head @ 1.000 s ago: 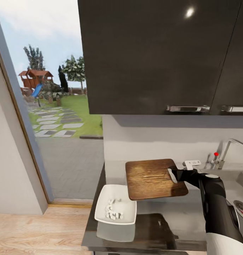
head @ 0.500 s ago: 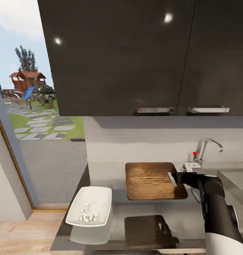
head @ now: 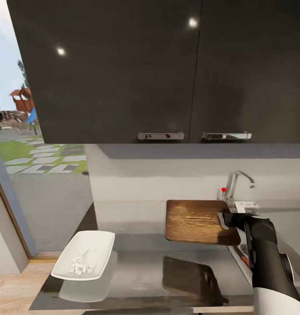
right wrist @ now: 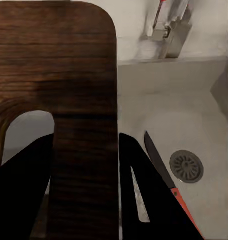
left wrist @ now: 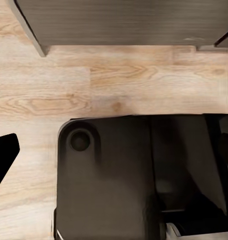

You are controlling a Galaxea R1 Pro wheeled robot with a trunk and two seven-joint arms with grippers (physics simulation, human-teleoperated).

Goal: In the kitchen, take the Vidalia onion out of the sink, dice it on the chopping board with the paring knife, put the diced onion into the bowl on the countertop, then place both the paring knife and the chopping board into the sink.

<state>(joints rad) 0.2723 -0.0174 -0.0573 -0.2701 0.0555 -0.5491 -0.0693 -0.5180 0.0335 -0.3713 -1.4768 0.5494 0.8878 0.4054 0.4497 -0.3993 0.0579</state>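
Head view: right end effector [head: 225, 219] grips chopping board [head: 198, 221] edge.

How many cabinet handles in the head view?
2: left handle on the left upper cabinet door, right handle on the right door, side by side above the board.

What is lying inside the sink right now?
The paring knife lies on the floor of the sink, red handle outward, beside the round drain. The chopping board, held in the right gripper, covers the basin's other side, so that part is hidden.
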